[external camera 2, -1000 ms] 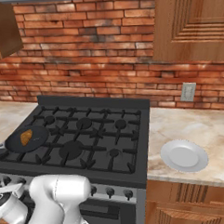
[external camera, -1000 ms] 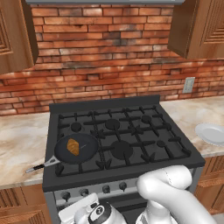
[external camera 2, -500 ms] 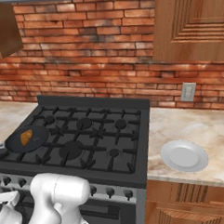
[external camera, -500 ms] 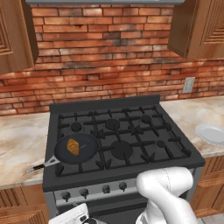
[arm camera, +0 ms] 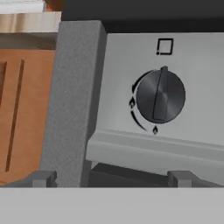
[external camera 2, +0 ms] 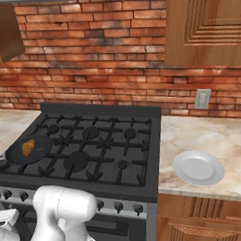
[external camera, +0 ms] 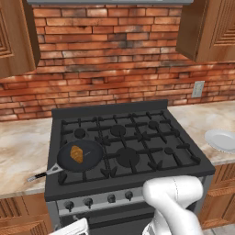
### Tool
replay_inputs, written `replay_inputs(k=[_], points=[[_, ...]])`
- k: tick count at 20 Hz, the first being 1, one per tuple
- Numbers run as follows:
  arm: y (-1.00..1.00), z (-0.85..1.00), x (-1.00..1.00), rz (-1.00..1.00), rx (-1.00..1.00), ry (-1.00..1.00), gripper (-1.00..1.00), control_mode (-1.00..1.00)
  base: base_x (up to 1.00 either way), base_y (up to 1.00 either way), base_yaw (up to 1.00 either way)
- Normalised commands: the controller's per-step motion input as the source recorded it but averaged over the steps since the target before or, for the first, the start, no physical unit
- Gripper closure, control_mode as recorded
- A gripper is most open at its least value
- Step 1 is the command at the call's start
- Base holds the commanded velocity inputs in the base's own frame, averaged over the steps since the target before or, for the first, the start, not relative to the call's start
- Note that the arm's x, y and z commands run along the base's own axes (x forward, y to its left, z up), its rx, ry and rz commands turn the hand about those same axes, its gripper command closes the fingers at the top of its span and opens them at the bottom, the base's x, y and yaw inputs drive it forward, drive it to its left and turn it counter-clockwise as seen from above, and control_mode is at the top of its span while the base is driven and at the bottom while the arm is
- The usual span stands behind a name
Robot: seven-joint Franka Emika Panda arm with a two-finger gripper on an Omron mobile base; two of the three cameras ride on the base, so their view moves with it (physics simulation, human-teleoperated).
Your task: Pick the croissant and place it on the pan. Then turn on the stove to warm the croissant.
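1. even, bright, diffuse rendered light in all views, with no visible lamp.
2. shadows are soft and faint; the stove (external camera: 128, 147) top reads flat black with little glare.
3. the hand view is close and slightly soft, the knob (arm camera: 160, 96) edges a bit blurred.
4. no edge distortion.

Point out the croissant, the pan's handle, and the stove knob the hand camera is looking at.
croissant (external camera: 76, 153), left base view, middle of the pastry lying in the pan.
pan handle (external camera: 45, 174), left base view, midway along the thin black handle.
stove knob (arm camera: 160, 96), hand view, centre ridge of the dark round knob.
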Motion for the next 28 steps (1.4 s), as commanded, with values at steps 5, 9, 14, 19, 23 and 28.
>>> replay_inputs(k=[5,9,14,19,23,28], points=[[0.16,-0.40,0.72,0.00,0.06,-0.02,-1.00,-1.00,0.00,0.00,0.00],[0.03,-0.19,0.85,-0.01,0.03,-0.02,-1.00,-1.00,0.00,0.00,0.00],[0.01,-0.20,0.79,-0.02,0.00,-0.03,-1.00,-1.00,0.00,0.00,0.00],[0.00,0.00,0.35,0.00,0.00,-0.04,-1.00,-1.00,0.00,0.00,0.00],[0.00,0.00,0.00,0.00,0.00,0.00,-1.00,-1.00,0.00,0.00,0.00],[0.00,0.00,0.00,0.00,0.00,0.00,-1.00,-1.00,0.00,0.00,0.00]])
